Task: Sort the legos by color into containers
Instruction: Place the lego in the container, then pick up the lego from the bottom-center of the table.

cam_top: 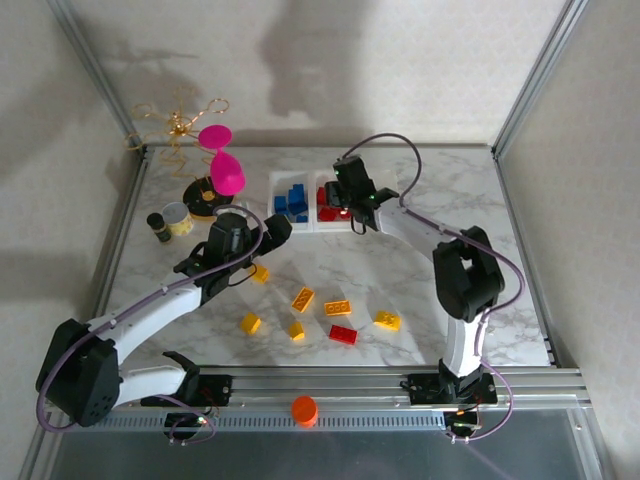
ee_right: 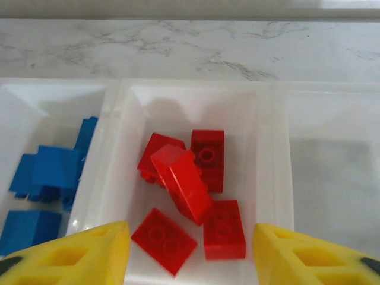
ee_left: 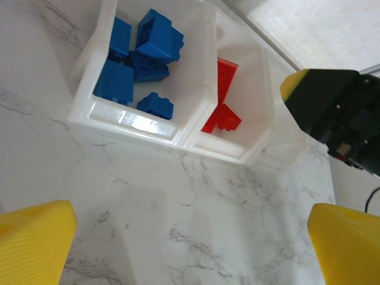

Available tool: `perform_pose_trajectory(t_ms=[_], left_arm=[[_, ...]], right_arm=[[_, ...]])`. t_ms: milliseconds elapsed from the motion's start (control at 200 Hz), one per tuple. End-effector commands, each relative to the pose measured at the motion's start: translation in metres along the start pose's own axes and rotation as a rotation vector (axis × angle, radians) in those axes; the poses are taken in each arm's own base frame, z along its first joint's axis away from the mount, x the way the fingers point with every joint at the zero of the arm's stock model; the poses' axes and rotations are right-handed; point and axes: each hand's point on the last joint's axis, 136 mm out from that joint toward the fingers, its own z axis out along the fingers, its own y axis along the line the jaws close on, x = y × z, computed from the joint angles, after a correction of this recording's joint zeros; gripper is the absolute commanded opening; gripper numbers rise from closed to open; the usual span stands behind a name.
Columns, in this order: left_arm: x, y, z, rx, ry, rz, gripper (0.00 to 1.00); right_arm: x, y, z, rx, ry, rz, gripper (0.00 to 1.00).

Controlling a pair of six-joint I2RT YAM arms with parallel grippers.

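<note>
The containers [cam_top: 312, 222] stand in a row at the table's back middle. Blue legos [cam_top: 292, 203] fill the left bin and red legos [cam_top: 328, 210] the middle one. My right gripper [cam_top: 350, 212] hovers over the middle bin. In the right wrist view it [ee_right: 190, 255] is open with nothing between its fingers, above several red bricks [ee_right: 190, 184], one lying tilted on the others. My left gripper [ee_left: 190, 249] is open over bare marble just in front of the bins [ee_left: 178, 133]. Several yellow legos [cam_top: 302, 299] and one red brick [cam_top: 342, 334] lie loose in front.
A round tin can [cam_top: 178, 218] and a small dark bottle [cam_top: 158, 226] stand at the back left, beside pink shapes on a wire stand [cam_top: 222, 165]. An orange cap [cam_top: 304, 410] rests on the front rail. The right bin [ee_right: 332, 166] sits beside the red one.
</note>
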Motion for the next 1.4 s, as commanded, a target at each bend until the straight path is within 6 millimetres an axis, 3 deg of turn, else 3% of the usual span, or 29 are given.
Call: perform_pose_trajectory(t_ms=[0, 350, 385, 911, 1126, 1392], left_arm=[[-0.002, -0.019, -0.01, 0.057, -0.004, 0.029, 1.0], [0.025, -0.009, -0.018, 0.038, 0.066, 0.052, 1.0], [0.028, -0.007, -0.019, 0.035, 0.067, 0.052, 1.0], [0.058, 0.037, -0.047, -0.074, 0.109, 0.042, 1.0], [0.07, 0.056, -0.052, -0.12, 0.129, 0.019, 1.0], [0.074, 0.064, -0.051, -0.14, 0.133, 0.001, 1.0]], right_arm=[[0.013, 0.004, -0.022, -0.022, 0.021, -0.012, 0.59], [0.083, -0.004, -0.073, -0.025, 0.164, -0.026, 0.67], [0.094, 0.005, -0.08, -0.04, 0.182, -0.052, 0.67], [0.228, 0.025, -0.161, -0.139, 0.466, -0.113, 0.75], [0.274, 0.036, -0.192, -0.178, 0.543, -0.175, 0.78], [0.31, 0.039, -0.199, -0.158, 0.597, -0.246, 0.87]])
